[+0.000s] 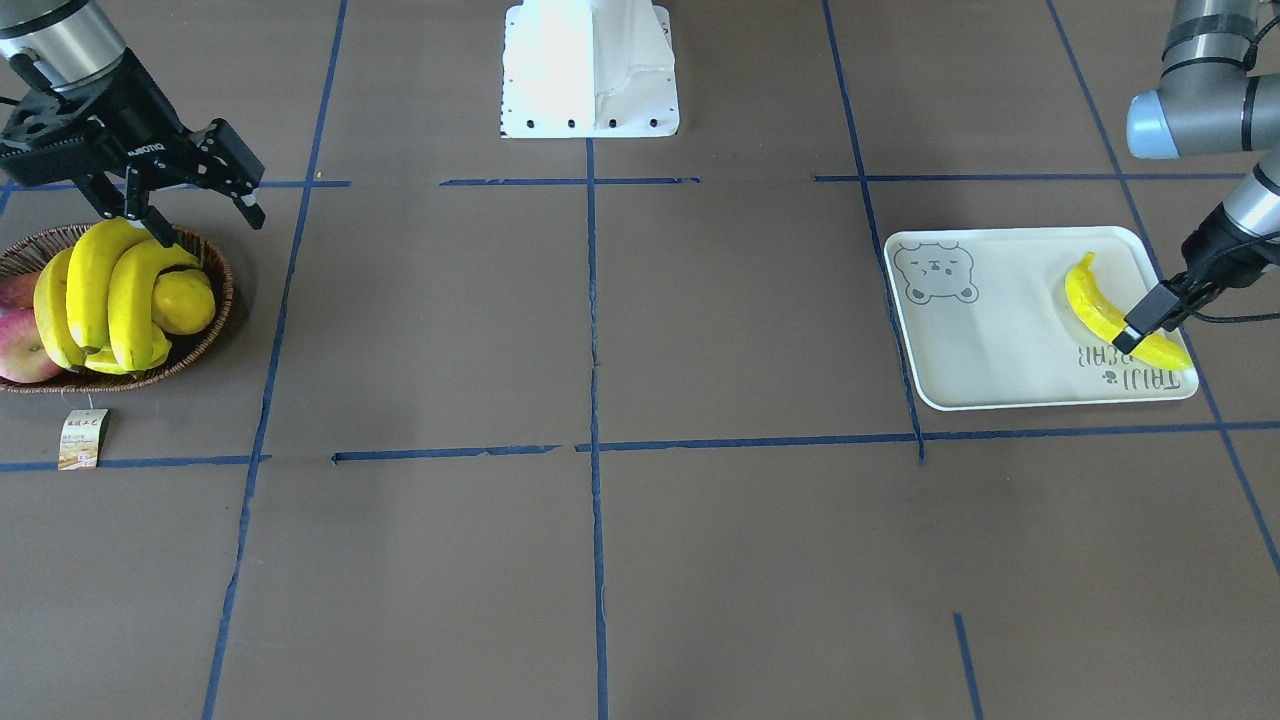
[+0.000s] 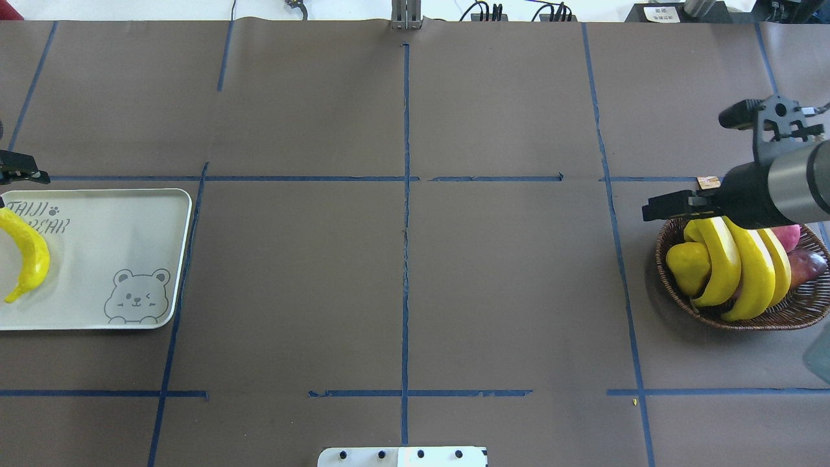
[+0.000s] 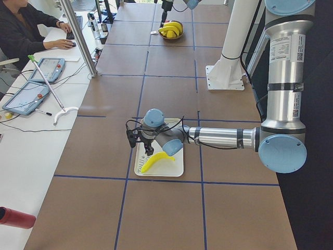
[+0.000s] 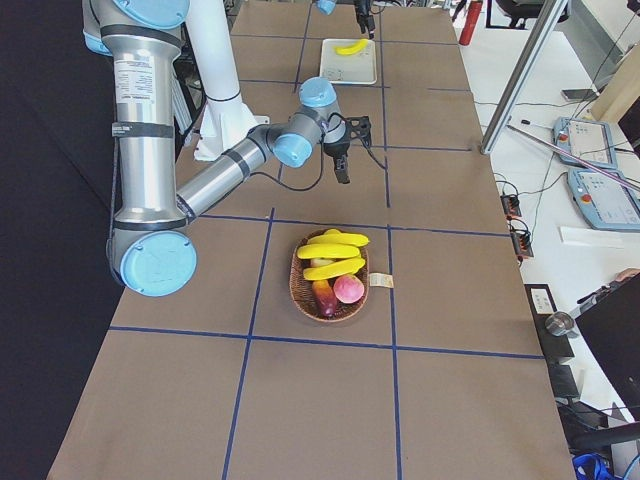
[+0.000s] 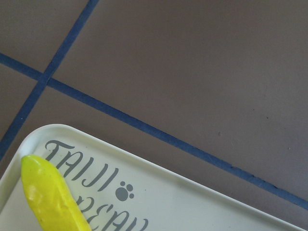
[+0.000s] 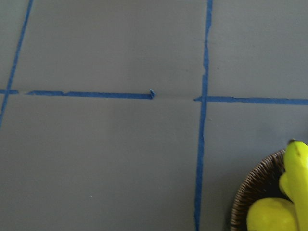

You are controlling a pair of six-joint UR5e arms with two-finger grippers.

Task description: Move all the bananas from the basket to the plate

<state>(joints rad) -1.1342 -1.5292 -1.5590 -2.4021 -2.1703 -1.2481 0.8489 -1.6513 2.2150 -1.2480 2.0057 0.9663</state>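
Right gripper (image 1: 207,225): jaws spread wide with nothing between them. Both fingertips hang high up and off to the side of the stacked bananas.
Left gripper (image 1: 1135,330): low over the plate, one finger crossing the lone banana (image 1: 1095,305). The jaws stand clear of it.
Basket (image 1: 215,310): below and to one side of the right jaws. It holds three bananas (image 1: 100,290), arched side by side over a lemon (image 1: 185,300) and red apples (image 1: 20,355).
Basket hazard: the three bananas lie touching, so in my judgement jaws closing across them may catch two at once or slip off the curved skin. A lift could also drag the lemon out or tilt the light basket.
Plate (image 1: 1000,340) hazard: the lone banana lies beside the rim, at the end away from the bear (image 1: 935,275). A knock from the finger could roll it over that rim.
Basket bananas, axis: long axes parallel, running away from the robot, arched backs up.
Plate banana, axis: its length passes under the left finger. The thin end points toward the robot's base; the blunt end lies beyond the finger, by the lettering.
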